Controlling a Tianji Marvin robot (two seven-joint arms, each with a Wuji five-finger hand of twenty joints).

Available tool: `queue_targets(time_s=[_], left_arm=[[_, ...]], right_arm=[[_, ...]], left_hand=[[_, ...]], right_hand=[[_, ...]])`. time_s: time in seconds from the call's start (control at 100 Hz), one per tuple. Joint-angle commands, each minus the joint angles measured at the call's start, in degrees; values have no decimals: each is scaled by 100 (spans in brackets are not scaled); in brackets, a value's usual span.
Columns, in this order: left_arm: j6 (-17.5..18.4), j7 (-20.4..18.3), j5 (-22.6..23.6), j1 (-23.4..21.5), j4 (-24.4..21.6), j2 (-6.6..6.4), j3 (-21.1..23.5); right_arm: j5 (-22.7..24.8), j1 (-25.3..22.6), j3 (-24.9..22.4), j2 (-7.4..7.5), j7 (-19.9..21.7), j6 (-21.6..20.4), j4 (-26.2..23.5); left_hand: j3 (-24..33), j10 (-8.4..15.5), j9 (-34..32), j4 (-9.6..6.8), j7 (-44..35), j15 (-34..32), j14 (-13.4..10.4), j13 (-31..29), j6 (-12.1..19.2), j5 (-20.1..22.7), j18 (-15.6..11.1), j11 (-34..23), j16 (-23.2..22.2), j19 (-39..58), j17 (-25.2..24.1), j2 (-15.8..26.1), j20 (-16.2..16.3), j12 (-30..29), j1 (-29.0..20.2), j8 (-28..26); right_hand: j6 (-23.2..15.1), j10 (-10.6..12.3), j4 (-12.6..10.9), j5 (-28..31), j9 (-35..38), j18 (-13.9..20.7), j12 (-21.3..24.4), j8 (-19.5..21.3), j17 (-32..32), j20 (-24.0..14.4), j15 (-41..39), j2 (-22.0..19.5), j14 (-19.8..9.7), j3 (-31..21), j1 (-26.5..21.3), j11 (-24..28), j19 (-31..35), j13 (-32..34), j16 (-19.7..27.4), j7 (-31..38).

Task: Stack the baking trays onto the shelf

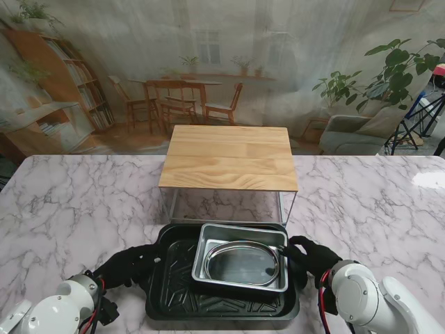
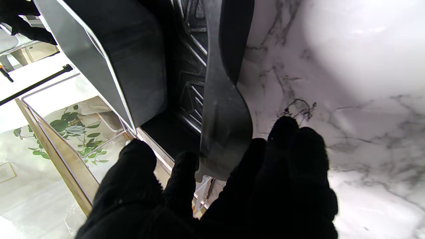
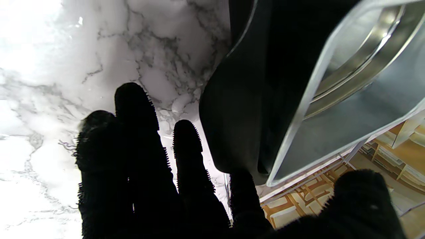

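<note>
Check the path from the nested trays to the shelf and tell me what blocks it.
Nothing visible blocks it. The black tray, carrying the silver tray and round pan, sits just in front of the shelf. The wooden top looks bare. The left hand and right hand flank the tray's ends.

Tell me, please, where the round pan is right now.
In the stand view, the round pan lies inside the silver tray, nested in the black tray, just in front of the shelf.

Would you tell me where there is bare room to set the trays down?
The wooden shelf top is bare, as is the marble table on both sides. It is crowded nearer me: nested trays flanked by the left hand and right hand.
</note>
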State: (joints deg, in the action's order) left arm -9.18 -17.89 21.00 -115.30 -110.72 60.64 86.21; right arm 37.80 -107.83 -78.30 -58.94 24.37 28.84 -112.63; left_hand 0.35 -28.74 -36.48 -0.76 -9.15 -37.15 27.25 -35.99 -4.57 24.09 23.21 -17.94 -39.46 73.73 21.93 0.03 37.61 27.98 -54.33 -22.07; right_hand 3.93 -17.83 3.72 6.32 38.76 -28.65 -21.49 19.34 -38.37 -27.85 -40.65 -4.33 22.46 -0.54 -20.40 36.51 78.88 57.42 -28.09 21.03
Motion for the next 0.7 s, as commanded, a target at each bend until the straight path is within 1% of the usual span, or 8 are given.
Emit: queue_targets(time_s=[0.0, 0.18, 0.22, 0.26, 0.31, 0.37, 0.5, 0.69], left_arm=[[-15, -152, -45, -13, -33, 8, -86], [-29, -194, -166, -6, -30, 4, -120], [-36, -206, -202, -5, -33, 3, -127], [-40, -227, -225, -1, -39, -1, -133], [-23, -243, -206, 5, -41, -7, -145], [-10, -287, -183, 16, -39, -18, -151], [-79, -337, -295, 25, -39, -22, -167], [-116, -374, -487, 4, -58, -19, -159]], right_arm=[[-166, 34, 63, 21, 94, 45, -37], [-476, 129, 142, 47, 199, 99, -45], [-549, 139, 147, 50, 215, 116, -49], [-635, 144, 145, 51, 222, 125, -51], [-743, 153, 142, 51, 226, 138, -50], [-833, 164, 144, 53, 239, 161, -52], [-867, 206, 184, 66, 279, 226, -38], [-931, 242, 220, 66, 275, 279, -22]], left_hand=[[-145, 477, -364, 103, -67, 42, 553, -28, 120, 162, -28, -42, 63, -107, 105, 75, -81, -74, -121, -47], [-81, 487, -405, 71, -83, 61, 514, -79, 90, 195, -39, -37, 97, -128, 159, 34, -105, -105, -360, -52], [-68, 528, -390, 9, -112, 68, 475, -94, 87, 186, -90, -81, 126, -172, 230, 15, -159, -102, -721, -88], [29, 581, -348, -105, -156, 81, 390, -107, 99, 112, -125, -120, 156, -205, 257, -14, -209, -100, -1173, -255], [109, 631, -315, -183, -152, 87, 326, -121, 98, 93, -200, -170, 173, -273, 310, 3, -270, -89, -1385, -288], [61, 639, -241, -195, -126, 131, 300, -77, 83, 44, -252, -192, 199, -345, 315, 36, -329, -96, -1333, -264], [-95, 613, -186, -143, -96, 168, 337, 10, 24, 26, -229, -197, 210, -409, 213, 53, -367, -110, -1077, -195], [-76, 621, -162, -128, -110, 175, 343, 34, 6, 6, -225, -204, 211, -410, 178, 93, -375, -115, -1051, -172]], right_hand=[[-253, -119, -115, 55, 95, -184, -70, -13, -156, 75, 23, -171, 318, 131, -190, 215, 215, 239, 2, 241], [-227, -144, -131, 93, 97, -210, -185, -19, -286, 123, -52, -99, 318, 104, -326, 393, 298, 371, 1, 311], [-218, -153, -145, 95, 87, -208, -212, -16, -331, 130, -86, -47, 309, 77, -417, 428, 330, 420, -5, 334], [-210, -155, -154, 115, 66, -211, -227, -10, -368, 136, -114, -4, 307, 66, -478, 445, 357, 459, -10, 361], [-205, -159, -159, 121, 61, -220, -239, -6, -400, 141, -140, 19, 307, 69, -508, 459, 382, 491, -14, 382], [-204, -163, -171, 112, 28, -217, -245, -4, -433, 147, -175, 59, 310, 60, -574, 456, 424, 523, -20, 403], [-191, -165, -188, 125, 3, -226, -242, -5, -564, 116, -350, 83, 314, 63, -638, 443, 622, 622, -82, 451], [-184, -163, -200, 178, 27, -247, -241, 3, -590, 129, -396, 129, 326, 52, -715, 458, 665, 626, -93, 507]])
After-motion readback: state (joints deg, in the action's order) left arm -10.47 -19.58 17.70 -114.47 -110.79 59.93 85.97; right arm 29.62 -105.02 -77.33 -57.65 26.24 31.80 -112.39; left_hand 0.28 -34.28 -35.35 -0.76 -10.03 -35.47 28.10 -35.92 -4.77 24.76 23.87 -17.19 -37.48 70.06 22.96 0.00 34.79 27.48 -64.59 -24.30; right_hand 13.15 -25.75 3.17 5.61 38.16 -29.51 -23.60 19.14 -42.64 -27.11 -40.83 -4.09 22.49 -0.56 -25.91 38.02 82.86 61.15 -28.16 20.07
